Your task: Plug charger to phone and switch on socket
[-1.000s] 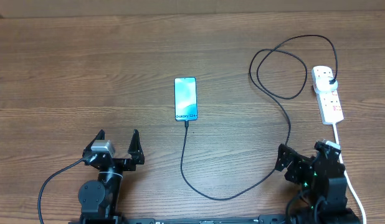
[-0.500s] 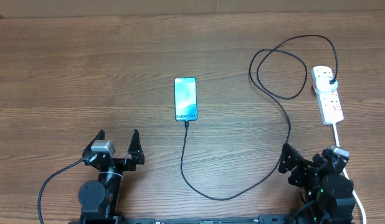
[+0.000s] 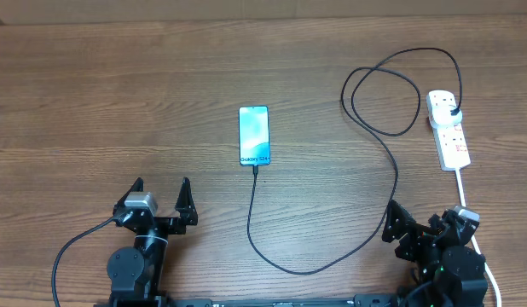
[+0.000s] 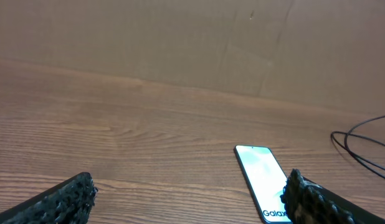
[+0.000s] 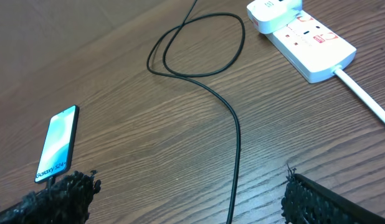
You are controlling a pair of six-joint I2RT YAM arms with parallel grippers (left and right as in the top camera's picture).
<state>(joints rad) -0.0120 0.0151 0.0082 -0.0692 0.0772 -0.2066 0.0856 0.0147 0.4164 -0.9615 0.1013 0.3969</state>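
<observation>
Wood-grain brown table [image 3: 118, 102], w/ plain tan wall [image 4: 149, 31] along its far edge.

1) phone [image 3: 254, 136] – flat on table, approx. centre. Screen up, lit blue-cyan, dark text at end nearest robot. Long axis runs near-to-far.

2) charger [image 3: 396, 175] – thin black cable. Tip meets phone's near short edge; whether fully seated, can't tell. From there it runs toward robot, swings right in a wide U, climbs away past right side, makes one crossed loop at far right, and ends at plug [image 3: 452, 108] sitting in socket's far-end outlet.

3) socket [image 3: 451, 141] – white strip w/ red markings, flat at far right of table, well apart from phone. Thick white cord [image 3: 462, 183] leaves its near end & heads toward robot. Switch position too small to tell.

4) left hand [image 3: 161, 183] – near edge, left of centre. Fingers spread wide, nothing between them. Well short of phone; L wrist view has phone ahead, toward right finger.

5) right hand [image 3: 425, 215] – near edge, right side. Fingers spread, nothing between them. Cable passes just beside its left finger; cord runs by its right finger. R wrist view: cable leading away btw. the fingers, socket ahead-right, phone ahead-left.
</observation>
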